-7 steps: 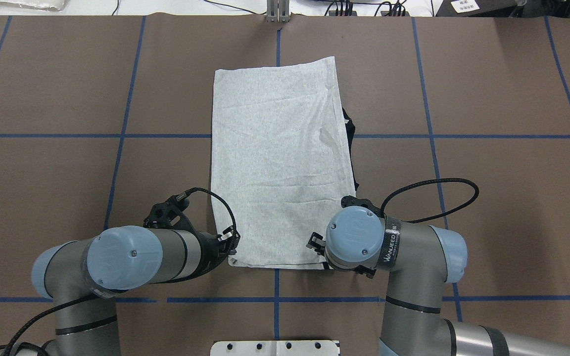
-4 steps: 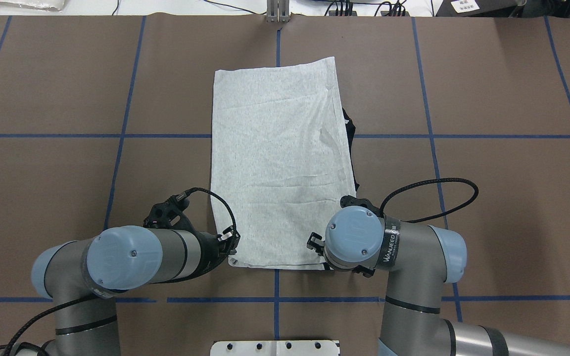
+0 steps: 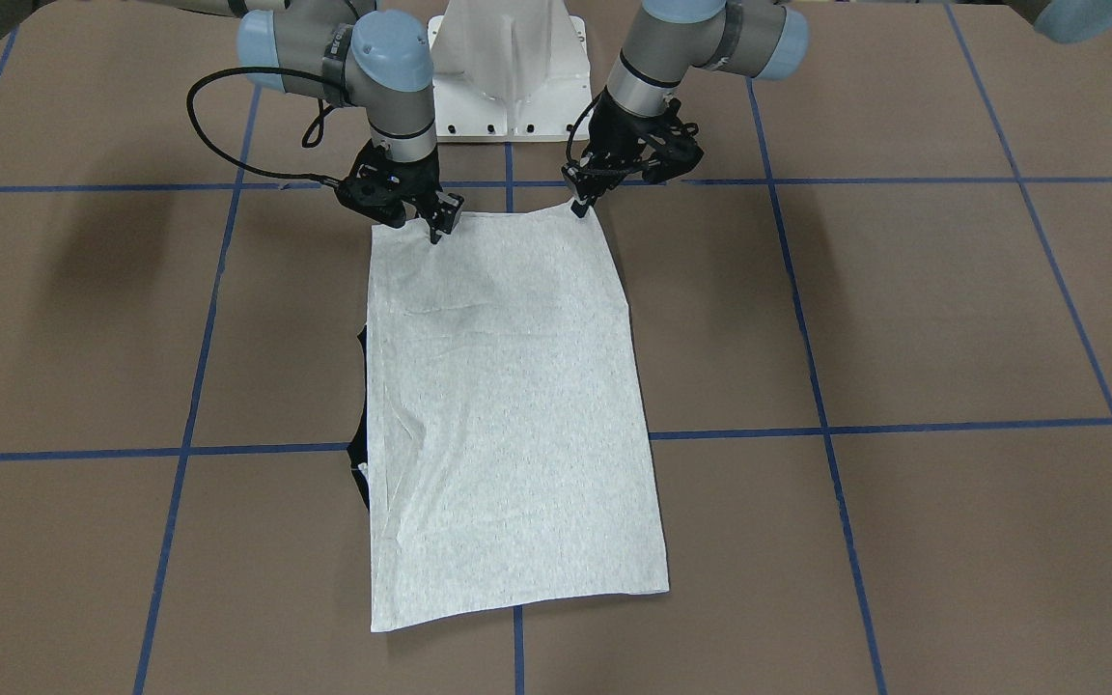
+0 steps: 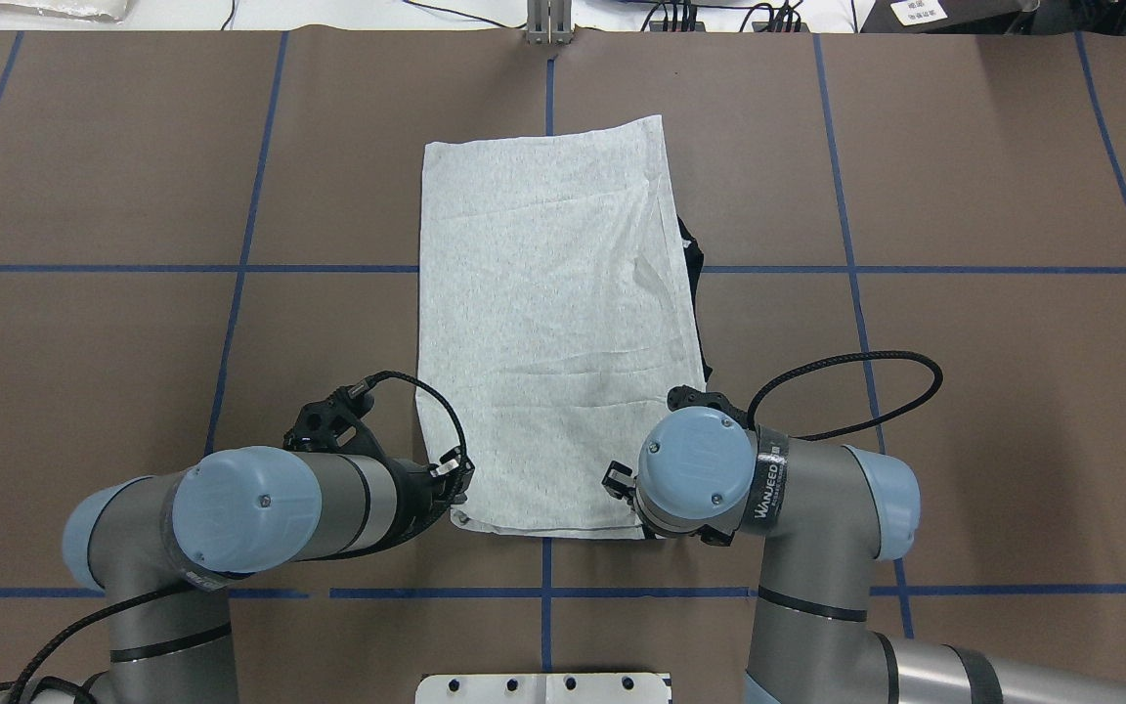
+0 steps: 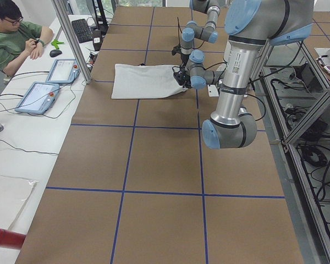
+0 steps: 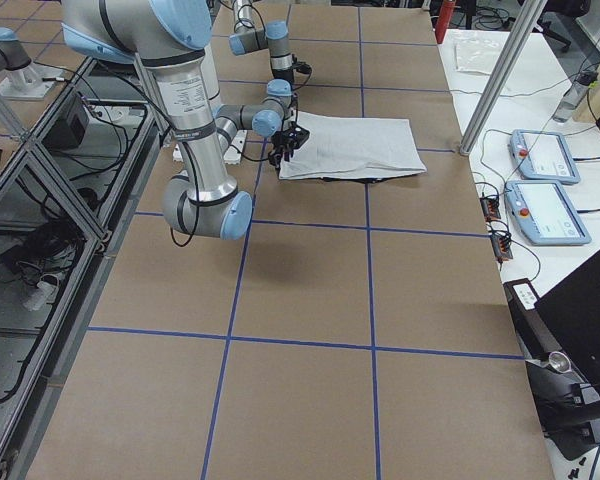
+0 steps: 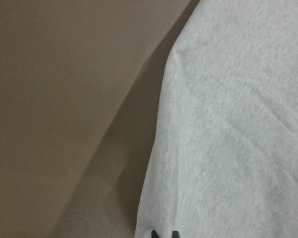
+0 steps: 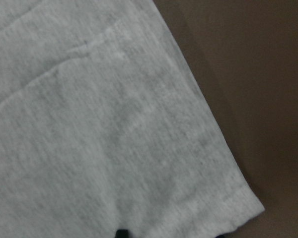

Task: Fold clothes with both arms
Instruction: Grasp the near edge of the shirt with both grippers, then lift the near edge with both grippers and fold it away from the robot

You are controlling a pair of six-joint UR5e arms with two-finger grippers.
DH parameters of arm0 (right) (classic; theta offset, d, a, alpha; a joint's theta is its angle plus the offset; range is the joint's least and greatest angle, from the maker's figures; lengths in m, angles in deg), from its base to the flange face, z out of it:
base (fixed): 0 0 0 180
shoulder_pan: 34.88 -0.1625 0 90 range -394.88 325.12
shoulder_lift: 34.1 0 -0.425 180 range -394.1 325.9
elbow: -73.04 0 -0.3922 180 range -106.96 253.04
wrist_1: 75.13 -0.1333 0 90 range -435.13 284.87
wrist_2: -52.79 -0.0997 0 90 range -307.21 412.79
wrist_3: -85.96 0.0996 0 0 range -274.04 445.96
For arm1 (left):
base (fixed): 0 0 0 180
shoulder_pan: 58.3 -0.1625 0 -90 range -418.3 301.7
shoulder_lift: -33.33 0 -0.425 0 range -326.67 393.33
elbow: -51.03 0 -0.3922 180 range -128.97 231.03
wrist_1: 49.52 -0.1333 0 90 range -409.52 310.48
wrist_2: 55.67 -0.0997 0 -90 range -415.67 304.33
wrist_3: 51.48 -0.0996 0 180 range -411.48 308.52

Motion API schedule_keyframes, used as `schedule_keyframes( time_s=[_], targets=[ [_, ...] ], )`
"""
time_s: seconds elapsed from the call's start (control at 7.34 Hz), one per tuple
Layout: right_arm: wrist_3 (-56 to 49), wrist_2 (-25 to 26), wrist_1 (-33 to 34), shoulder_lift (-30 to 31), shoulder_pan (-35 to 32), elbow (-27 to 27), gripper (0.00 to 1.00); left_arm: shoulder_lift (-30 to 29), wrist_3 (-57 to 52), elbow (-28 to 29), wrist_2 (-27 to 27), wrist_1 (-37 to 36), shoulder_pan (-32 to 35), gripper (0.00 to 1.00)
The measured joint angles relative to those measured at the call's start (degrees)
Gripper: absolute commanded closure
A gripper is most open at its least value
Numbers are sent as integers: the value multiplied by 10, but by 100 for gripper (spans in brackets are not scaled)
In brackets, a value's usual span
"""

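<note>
Grey left arm (image 4: 348,504) and right arm (image 4: 810,489) bear light-blue joint caps (image 4: 245,508) and black braided cables (image 4: 856,358).

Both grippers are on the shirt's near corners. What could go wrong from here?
1. The left gripper pinches and the right gripper is closing on the shirt only at its very corners, so a corner might slip free or only the top layer lift.
2. A black part pokes out on the robot's right side; it could slide out further in the fold.

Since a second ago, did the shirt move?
Yes, a little. In the overhead view the shirt's near edge has slid slightly toward the robot, closer to the blue line that crosses the table there.
</note>
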Motion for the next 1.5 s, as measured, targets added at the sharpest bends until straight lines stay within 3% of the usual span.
schedule_keyframes(
  time_s=[0.95, 1.23, 1.5],
  targets=[
    [1, -7, 2, 1, -13, 53, 100, 0, 0, -8, 0, -1, -2, 100],
    [-2, -14, 3, 18, -7, 88, 100, 8, 4, -37, 0, -4, -18, 100],
    [-2, -57, 6, 37, 5, 136, 100, 19, 13, -91, -1, -48, -63, 100]
  ],
)
